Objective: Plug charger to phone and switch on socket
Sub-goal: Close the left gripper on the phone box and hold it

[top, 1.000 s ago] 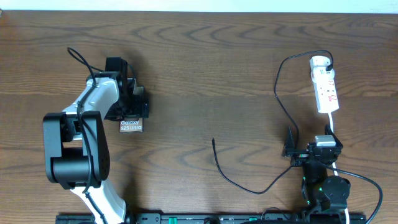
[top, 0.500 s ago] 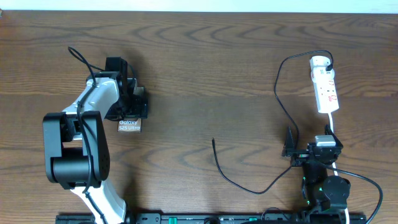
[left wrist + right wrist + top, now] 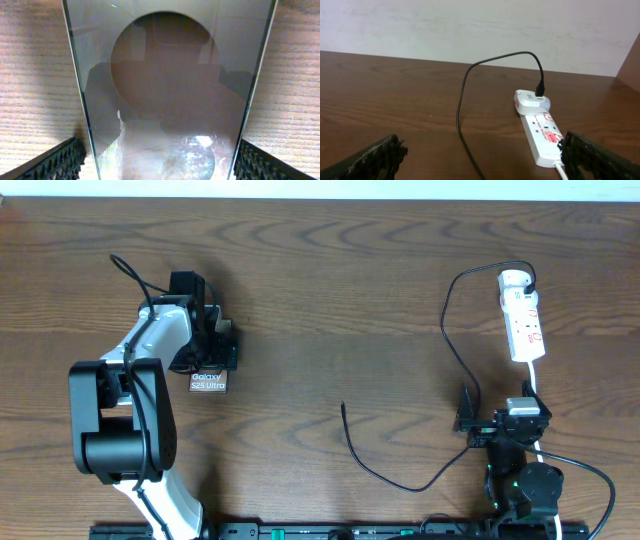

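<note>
The left end effector (image 3: 159, 159) has narrowed a little and now pinches the flat, glossy phone with white lettering (image 3: 209, 381) across its width, toothed pads (image 3: 60, 161) against both long edges. The phone has barely moved on the brown wooden worktop (image 3: 320, 280). It looks steadied for plugging in. The long thin black charger cable (image 3: 460, 100) has not moved, and its free connector tip (image 3: 343, 407) lies well apart from the phone. The right end effector (image 3: 480, 150) stays spread and empty near the narrow white power strip (image 3: 526, 330), whose switch is untouched.
</note>
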